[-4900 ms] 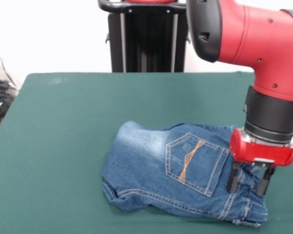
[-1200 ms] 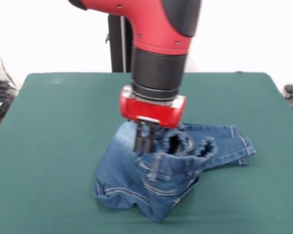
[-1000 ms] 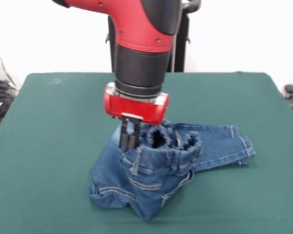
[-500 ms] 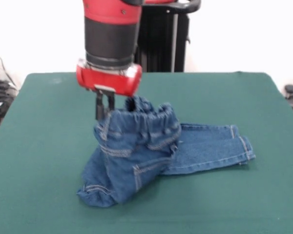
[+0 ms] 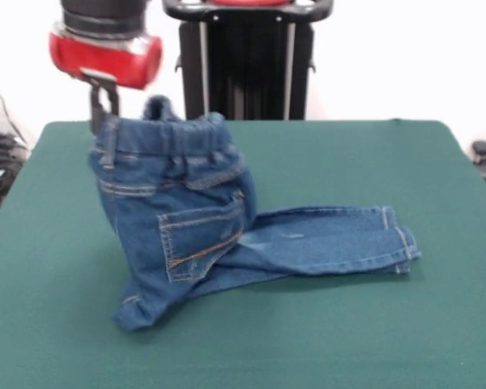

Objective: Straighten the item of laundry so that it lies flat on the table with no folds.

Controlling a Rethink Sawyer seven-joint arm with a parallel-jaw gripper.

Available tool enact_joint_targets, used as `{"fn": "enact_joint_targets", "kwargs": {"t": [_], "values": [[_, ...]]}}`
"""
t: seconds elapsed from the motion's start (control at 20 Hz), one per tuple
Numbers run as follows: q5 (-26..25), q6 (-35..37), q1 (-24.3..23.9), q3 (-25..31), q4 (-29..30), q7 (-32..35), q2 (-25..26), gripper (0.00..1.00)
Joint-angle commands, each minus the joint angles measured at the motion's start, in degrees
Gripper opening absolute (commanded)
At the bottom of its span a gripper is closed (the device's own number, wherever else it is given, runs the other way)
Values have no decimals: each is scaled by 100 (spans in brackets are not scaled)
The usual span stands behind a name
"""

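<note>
You saw the red gripper [image 5: 104,109], pinched shut on the waistband, hoist the small blue denim jeans [image 5: 186,211] higher off the dark green felt table [image 5: 373,340], unfolding them.

- The arm's end [image 5: 105,6] is a fat, round, black tube.
- Under it sits a shiny red block [image 5: 105,55] with round ends, like a short roll.
- The gripper [image 5: 103,105] is small, thin and black, hanging below the red block.
- The pedestal [image 5: 247,61] is black, with tall grey bars and a curved black rim on top.
</note>
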Motion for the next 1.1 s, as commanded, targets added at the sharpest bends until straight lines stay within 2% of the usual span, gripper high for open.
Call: {"fn": "enact_joint_targets", "kwargs": {"t": [0.05, 0.6, 0.9, 1.1], "values": [[-513, 785, -508, 937, 773, -2229, -265, 0], [-1031, 269, -1271, 1718, 798, -2348, 367, 0], [-1193, 177, -1390, 1975, 825, -2095, 459, 0], [-1281, 25, -1277, 1974, 894, -1659, 470, 0]]}}
